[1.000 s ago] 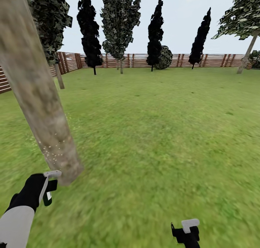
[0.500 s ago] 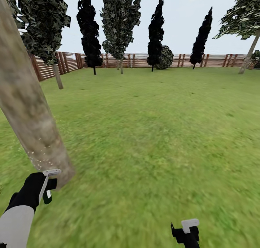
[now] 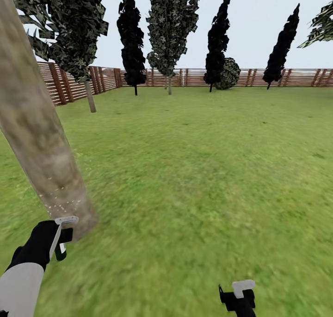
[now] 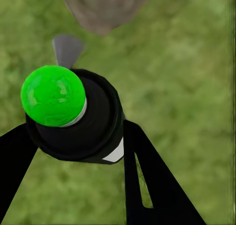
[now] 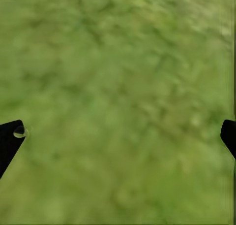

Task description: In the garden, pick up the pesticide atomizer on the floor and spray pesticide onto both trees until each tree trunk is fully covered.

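Note:
A thick mottled grey-brown tree trunk (image 3: 39,137) leans across the left of the head view, with pale specks low on its bark. My left gripper (image 3: 54,239) is shut on the pesticide atomizer (image 3: 64,236) right beside the trunk's foot, its grey-white head (image 3: 67,221) close to the bark. In the left wrist view the dark bottle (image 4: 81,121) with a bright green round end sits between the black fingers (image 4: 147,185), and the trunk (image 4: 103,8) is just beyond it. My right gripper (image 3: 238,298) hangs low over the grass, open and empty (image 5: 119,136).
Green lawn (image 3: 199,169) stretches ahead to a brown slat fence (image 3: 194,78). A leafy tree with a thin grey trunk (image 3: 90,97) stands at the back left. Slim near-black conifers (image 3: 132,39) and a round shrub (image 3: 229,74) line the fence.
The whole head view has swung: the fence and far trees have slid right, so the camera moved. Both grippers hold the same places in the picture.

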`<state>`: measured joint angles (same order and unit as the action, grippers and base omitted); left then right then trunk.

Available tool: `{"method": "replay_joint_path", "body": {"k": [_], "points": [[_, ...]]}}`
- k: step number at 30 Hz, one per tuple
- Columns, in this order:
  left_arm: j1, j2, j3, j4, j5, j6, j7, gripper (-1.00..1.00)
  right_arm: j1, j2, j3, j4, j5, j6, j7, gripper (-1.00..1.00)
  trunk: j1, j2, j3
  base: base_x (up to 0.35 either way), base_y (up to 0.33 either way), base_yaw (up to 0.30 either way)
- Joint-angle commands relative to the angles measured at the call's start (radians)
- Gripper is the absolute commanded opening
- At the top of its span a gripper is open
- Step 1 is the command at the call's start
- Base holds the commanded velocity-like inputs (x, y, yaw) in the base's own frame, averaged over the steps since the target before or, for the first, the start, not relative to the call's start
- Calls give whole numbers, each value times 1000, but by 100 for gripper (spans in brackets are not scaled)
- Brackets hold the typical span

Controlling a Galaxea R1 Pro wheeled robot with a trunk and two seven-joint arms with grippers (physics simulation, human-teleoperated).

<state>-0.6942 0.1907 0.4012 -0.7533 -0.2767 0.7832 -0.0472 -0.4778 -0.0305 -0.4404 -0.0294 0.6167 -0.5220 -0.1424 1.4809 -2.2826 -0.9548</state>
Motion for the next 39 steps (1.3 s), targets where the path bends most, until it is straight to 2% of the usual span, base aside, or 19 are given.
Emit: {"method": "replay_joint_path", "body": {"k": [1,10,13,15,19,20,22,24,26,27,28,29,34,39], "points": [[-1,-1,2,-1,-7,4,-5,-100,-1,0,-4,2,11,-3,-6,100,0,0,-1,229,-199,4],[-2,-2,11,-1,-3,7,-8,-100,-1,2,-4,1,11,-3,-6,100,0,0,-1,81,-180,207],[-13,4,9,-2,27,9,-11,-100,-1,0,-4,0,11,-3,-6,100,0,0,-1,-2,-6,277],[-43,12,9,-6,37,15,-12,-100,-1,0,-4,2,11,-3,-6,100,0,0,-1,0,-1,277],[-153,14,0,-8,32,27,-11,-100,-1,0,-4,1,11,-3,-6,100,0,0,-1,0,0,277],[-158,21,0,-9,30,28,-12,-100,-1,0,-4,1,11,-3,-6,100,0,0,-1,0,0,276],[-162,59,-1,-8,31,35,-13,-100,-1,0,-4,0,11,-3,-6,100,0,0,-1,0,0,234],[-160,82,-3,-8,31,72,-15,-100,-1,0,-4,0,11,-3,-6,100,0,0,-1,0,0,77],[-159,79,-29,-8,32,86,-17,-100,-1,-1,-4,0,11,-3,-6,100,0,0,-1,0,0,14],[-159,77,-57,-8,33,89,-18,-100,-1,-1,-4,0,11,-3,-6,100,0,0,-1,0,0,5],[-162,66,-112,-8,37,99,-20,-100,-1,-2,-4,0,11,-3,-6,100,0,0,-1,0,0,1],[-171,60,-124,-9,39,104,-20,-100,-1,-2,-4,0,11,-3,-6,100,0,0,-1,0,0,0],[-184,81,-123,-21,39,108,-20,-100,-1,-2,-4,0,11,-3,-6,100,0,0,-1,23,-26,0],[-185,78,-124,-22,39,108,-20,-100,-1,-2,-4,0,11,-3,-6,100,0,0,-1,168,-204,0]]}}
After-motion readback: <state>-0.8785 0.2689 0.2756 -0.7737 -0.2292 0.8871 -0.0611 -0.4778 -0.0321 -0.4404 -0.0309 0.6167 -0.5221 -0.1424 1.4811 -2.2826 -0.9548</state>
